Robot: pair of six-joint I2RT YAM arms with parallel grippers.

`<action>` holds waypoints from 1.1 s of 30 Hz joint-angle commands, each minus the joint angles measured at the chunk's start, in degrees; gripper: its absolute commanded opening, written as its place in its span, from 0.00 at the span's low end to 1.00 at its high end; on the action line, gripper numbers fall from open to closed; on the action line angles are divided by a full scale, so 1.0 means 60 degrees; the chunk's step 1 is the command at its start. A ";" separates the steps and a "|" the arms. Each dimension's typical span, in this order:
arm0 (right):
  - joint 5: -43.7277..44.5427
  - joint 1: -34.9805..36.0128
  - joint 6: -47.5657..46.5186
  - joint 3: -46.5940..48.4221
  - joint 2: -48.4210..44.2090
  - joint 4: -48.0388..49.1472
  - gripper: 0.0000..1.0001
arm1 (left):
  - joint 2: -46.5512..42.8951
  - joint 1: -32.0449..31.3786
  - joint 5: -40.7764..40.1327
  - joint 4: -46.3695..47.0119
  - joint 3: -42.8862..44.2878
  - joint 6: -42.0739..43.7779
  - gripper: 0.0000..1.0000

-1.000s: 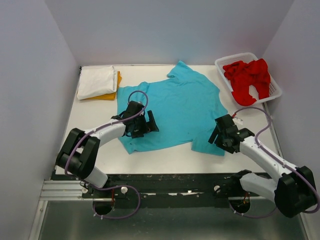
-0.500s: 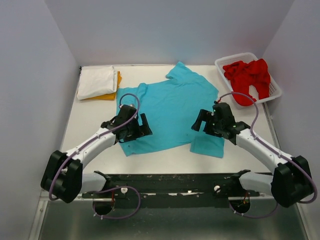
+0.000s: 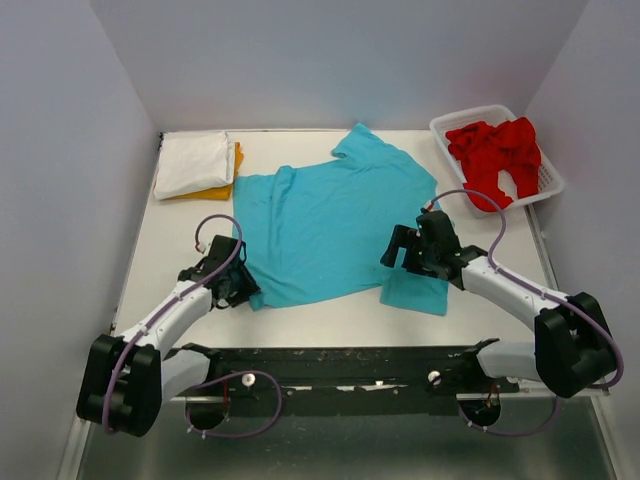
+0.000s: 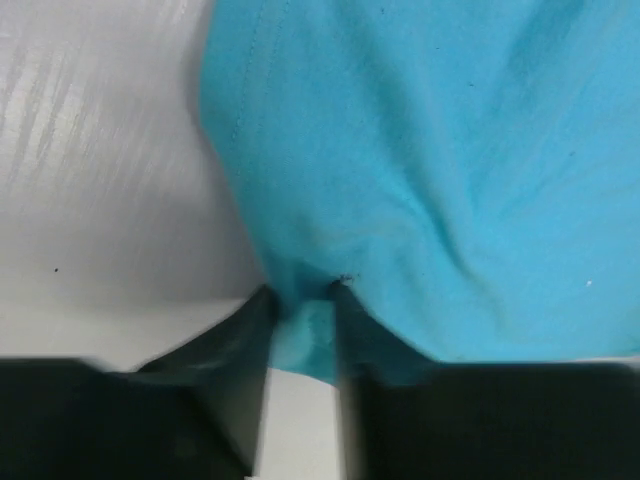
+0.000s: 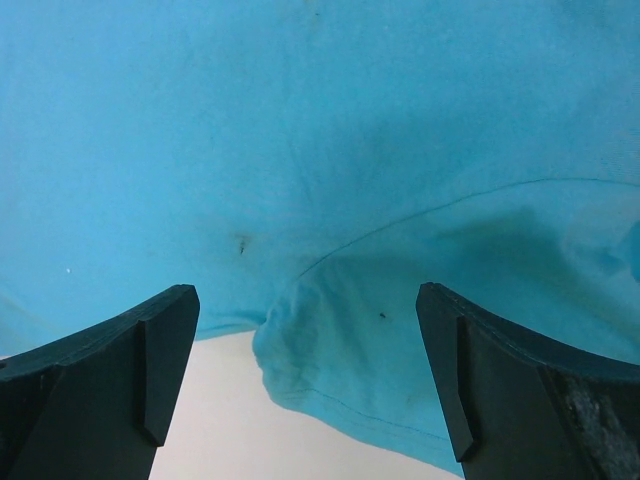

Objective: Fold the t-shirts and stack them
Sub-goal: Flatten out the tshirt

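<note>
Folding step, I judge. Turquoise t-shirt [image 3: 330,225] spread mid-frame on surface [image 3: 170,240]. Left end effector [image 4: 303,305] clenched on its lower-left hem corner; right end effector [image 5: 305,310] released over the lower-right sleeve. Next: pinch that sleeve, fold.

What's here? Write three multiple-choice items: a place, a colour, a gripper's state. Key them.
1. The white basket sits: A far right; B far left; C near centre.
2. The spread-out shirt is: A red; B turquoise; C orange.
3. The left gripper is: A open in the air; B shut on the spread-out shirt; C holding the white basket.
Key: 1 A: the top view shows it at the far right corner. 2 B: turquoise cloth in every view. 3 B: the left wrist view shows its jaws pinching a cloth corner.
</note>
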 commanded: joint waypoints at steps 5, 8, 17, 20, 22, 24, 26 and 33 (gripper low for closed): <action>0.0671 0.0014 0.0174 -0.0199 0.0048 -0.0181 1.00 | 0.1217 -0.0364 -0.0882 -0.1057 0.1462 -0.0194 0.00; 0.0856 0.0010 0.0185 -0.0206 0.0095 -0.0377 1.00 | 0.1825 -0.0951 -0.1413 -0.2215 0.2856 -0.0042 0.00; 0.1476 -0.0001 0.0064 -0.0243 0.0167 -0.0820 1.00 | 0.5835 -0.2186 -0.1930 -0.3804 0.6776 0.0900 0.03; 0.1512 -0.0011 0.0067 -0.0268 0.0253 -0.0836 1.00 | 0.6719 -0.2447 -0.1513 -0.3674 0.7883 0.1265 0.43; 0.1537 0.0002 0.0049 -0.0263 0.0271 -0.0892 1.00 | 0.6876 -0.2537 -0.1430 -0.3703 0.8277 0.1360 0.57; 0.1626 0.0002 0.0012 -0.0297 0.0250 -0.0940 1.00 | 0.6640 -0.2571 -0.1434 -0.3593 0.8179 0.1362 0.61; 0.1731 -0.0008 0.0019 -0.0349 0.0227 -0.0955 1.00 | 0.5983 -0.2586 -0.1442 -0.3208 0.7588 0.1304 0.62; 0.1763 -0.0006 -0.0088 -0.0301 0.0394 -0.0930 1.00 | 0.4023 -0.2458 -0.1407 -0.1725 0.5204 0.0942 0.68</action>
